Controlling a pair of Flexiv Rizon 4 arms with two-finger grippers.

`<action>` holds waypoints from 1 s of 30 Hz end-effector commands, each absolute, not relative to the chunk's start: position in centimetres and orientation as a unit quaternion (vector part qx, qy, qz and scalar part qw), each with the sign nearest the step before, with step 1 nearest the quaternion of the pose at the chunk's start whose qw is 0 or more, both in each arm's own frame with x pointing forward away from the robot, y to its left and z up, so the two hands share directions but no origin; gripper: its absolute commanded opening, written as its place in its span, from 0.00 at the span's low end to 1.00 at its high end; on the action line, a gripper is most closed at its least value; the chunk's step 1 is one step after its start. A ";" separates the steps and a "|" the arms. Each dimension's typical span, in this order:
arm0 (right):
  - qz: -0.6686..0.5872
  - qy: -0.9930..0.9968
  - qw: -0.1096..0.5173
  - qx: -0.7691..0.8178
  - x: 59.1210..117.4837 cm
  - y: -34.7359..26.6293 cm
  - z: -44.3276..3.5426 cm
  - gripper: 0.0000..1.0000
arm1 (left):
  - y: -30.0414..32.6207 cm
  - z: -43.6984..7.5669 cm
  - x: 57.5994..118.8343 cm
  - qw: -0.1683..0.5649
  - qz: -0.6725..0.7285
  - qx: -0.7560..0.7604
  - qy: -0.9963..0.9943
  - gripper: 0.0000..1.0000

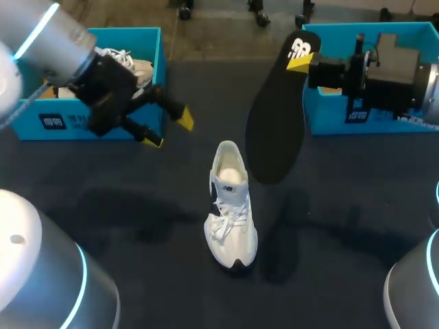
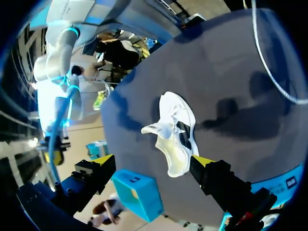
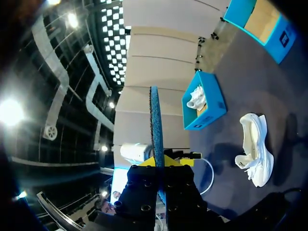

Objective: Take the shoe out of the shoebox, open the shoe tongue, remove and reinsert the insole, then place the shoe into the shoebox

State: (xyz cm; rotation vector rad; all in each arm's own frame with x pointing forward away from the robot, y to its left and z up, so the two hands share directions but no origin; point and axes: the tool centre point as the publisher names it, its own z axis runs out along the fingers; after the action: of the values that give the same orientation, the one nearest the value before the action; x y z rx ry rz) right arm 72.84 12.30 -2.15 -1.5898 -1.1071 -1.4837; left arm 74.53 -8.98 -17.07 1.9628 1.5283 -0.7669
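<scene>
The white shoe (image 1: 231, 205) is already out of its box and is set upright on the dark table (image 1: 357, 205), near the middle, with its toe towards the robot. Its laces (image 1: 223, 226) are seen lying loose and its mouth looks open, so the tongue step is judged done, though the tongue itself is too small to be made out clearly.

The black insole (image 1: 274, 116) is out of the shoe. It is held in the air by the right gripper (image 1: 300, 63), whose yellow tips are closed on its heel end, so that it hangs toe-down above the table, just beside the shoe and apart from it. In the right wrist view it is seen edge-on between the fingers.

The left gripper (image 1: 168, 129) is held wide and carries nothing; it hovers above the table between the left shoebox (image 1: 89, 120) and the shoe.

A second shoe (image 1: 130, 65) is seen in the left shoebox. No shoe is seen in the visible part of the right shoebox (image 1: 329, 113).

Roughly the first half of the task is judged complete. Left to do: the insole is to be put back inside the shoe, and the shoe is then to be placed into a shoebox.
</scene>
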 end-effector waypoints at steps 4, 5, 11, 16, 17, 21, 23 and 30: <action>-0.553 -0.407 0.358 -0.633 73.7 13.3 -3.6 0.00 | -7.6 -17.3 74.2 0.331 -0.344 0.688 0.546 1.00; -0.546 -0.406 0.362 -0.637 74.0 13.4 -3.8 0.00 | -7.6 -17.3 74.2 0.331 -0.344 0.688 0.546 1.00; -0.524 -0.414 0.367 -0.648 75.4 13.8 -4.8 0.00 | -7.6 -17.3 74.2 0.331 -0.344 0.688 0.546 1.00; -0.510 -0.424 0.379 -0.646 76.6 14.4 -5.3 0.00 | -7.6 -17.3 74.2 0.331 -0.344 0.688 0.546 1.00; -0.507 -0.426 0.380 -0.646 76.8 14.4 -5.4 0.00 | -7.6 -17.3 74.2 0.331 -0.344 0.688 0.546 1.00; -0.490 -0.437 0.391 -0.645 77.7 15.0 -5.8 0.00 | -7.6 -17.3 74.2 0.331 -0.344 0.688 0.546 1.00; -0.482 -0.440 0.394 -0.647 78.0 15.2 -6.1 0.00 | -7.6 -17.3 74.2 0.331 -0.344 0.688 0.546 1.00; -0.473 -0.436 0.404 -0.650 79.1 16.6 -7.4 0.00 | -7.6 -17.3 74.2 0.331 -0.344 0.688 0.546 1.00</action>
State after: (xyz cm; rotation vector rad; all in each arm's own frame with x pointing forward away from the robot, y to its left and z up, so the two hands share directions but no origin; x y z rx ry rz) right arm 77.75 14.69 -6.84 -1.6469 -1.1024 -1.1967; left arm 74.19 -7.53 -17.26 1.7993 1.4307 -0.9012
